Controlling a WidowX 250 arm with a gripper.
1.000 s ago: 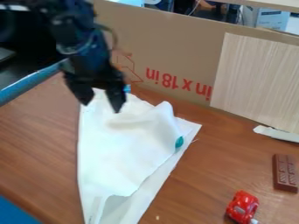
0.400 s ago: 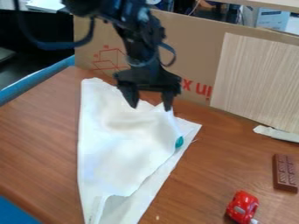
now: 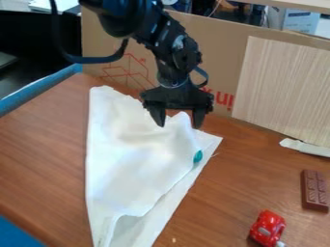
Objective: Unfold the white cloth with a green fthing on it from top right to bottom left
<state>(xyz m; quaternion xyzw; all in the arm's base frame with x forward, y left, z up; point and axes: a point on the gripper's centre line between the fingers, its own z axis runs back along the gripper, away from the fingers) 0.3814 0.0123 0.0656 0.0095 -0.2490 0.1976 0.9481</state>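
- The white cloth (image 3: 135, 159) lies on the desk (image 3: 42, 149), left of centre to the bottom edge, folded over itself; a strip of the lower layer shows along its right side.
- The hand (image 3: 179, 125) hangs near the middle of the frame, its two fingers wide apart and holding nothing.
- They stand to either side of a raised peak in the cloth, presumably so that closing would pinch it; whether they touch it, I cannot tell.
- The green thing (image 3: 198, 156) sits at the cloth's right edge, just below the hand; it probably marks the flap to be drawn toward the lower left.
- The red toy car (image 3: 268, 228) and chocolate bar (image 3: 314, 190), lower right, lie apart from the cloth, away from that likely path.
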